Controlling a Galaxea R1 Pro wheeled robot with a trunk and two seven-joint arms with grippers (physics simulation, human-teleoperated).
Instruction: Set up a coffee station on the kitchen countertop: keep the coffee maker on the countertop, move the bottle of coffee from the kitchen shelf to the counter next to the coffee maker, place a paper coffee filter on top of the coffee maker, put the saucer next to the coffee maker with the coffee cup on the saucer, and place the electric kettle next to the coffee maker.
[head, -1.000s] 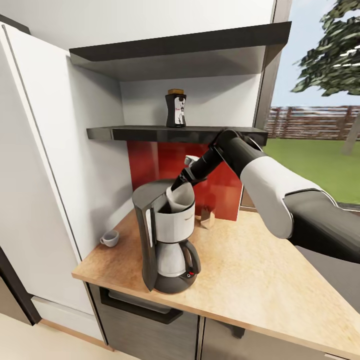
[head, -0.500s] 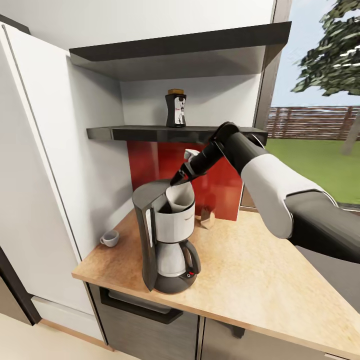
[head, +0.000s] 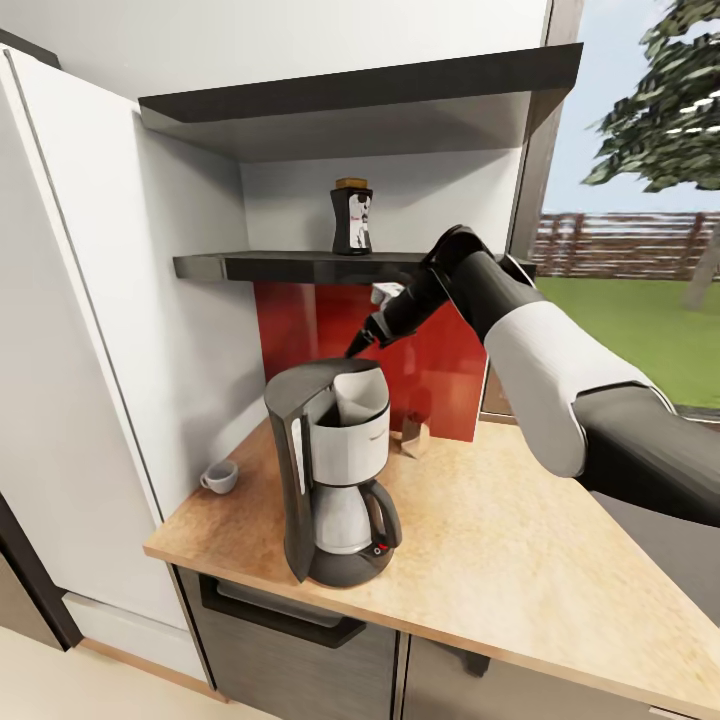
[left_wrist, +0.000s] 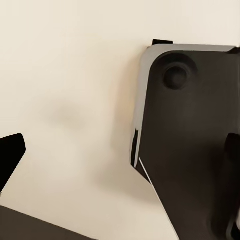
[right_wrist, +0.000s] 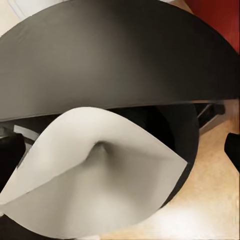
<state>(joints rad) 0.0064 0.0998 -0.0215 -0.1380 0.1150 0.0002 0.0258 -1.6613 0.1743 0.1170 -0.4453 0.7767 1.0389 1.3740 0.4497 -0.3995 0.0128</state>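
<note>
coffee maker (head: 335, 470) on countertop (head: 520, 560); paper coffee filter (head: 360, 395) seated in its open top, free of the right gripper (head: 357, 347), fingers parted just above it; bottle of coffee (head: 352, 217) on shelf (head: 300, 265); coffee cup (head: 219, 477) beside the wall; left gripper (left_wrist: 120, 150) fingers apart, empty

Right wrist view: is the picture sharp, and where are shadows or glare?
Right wrist view: the paper filter has soft edges with a shaded fold, and a pale glare lies on the countertop. Head view: sharper, with the coffee maker casting a faint shadow.
</note>
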